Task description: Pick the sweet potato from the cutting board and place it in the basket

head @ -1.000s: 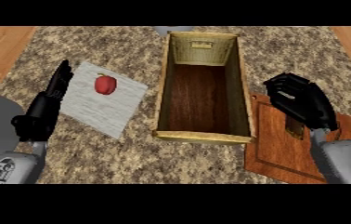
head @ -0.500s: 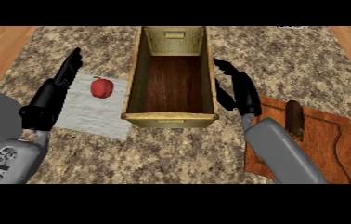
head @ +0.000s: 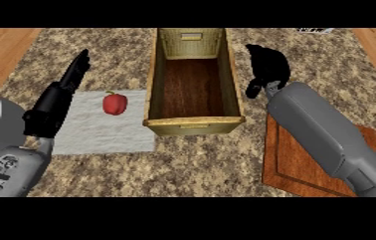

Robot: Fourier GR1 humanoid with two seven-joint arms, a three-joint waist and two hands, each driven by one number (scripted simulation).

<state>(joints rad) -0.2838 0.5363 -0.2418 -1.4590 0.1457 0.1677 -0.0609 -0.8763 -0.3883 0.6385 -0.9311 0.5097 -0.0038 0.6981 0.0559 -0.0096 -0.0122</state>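
I see the right hand (head: 266, 67) curled beside the basket (head: 193, 123), the sweet potato hidden from me, the left hand (head: 64, 92) straight by a red pepper (head: 115, 103) on a white cloth (head: 103, 134).

The counter top (head: 308, 69) looks like mottled brown-and-cream speckled stone with a matt, grainy face, and plain pale wood shows at its far corners. The long rectangular basket (head: 153, 79) has pale woven straw-like walls and a dark, smooth wooden plank floor, while the brown cutting board (head: 294, 167) is reddish wood with visible grain and a routed border. The small red bell pepper (head: 115, 103) is smooth and faintly glossy on a flat, matt grey-white cloth-like mat (head: 99, 134); both forearms look like smooth grey plastic and both hands matt black.
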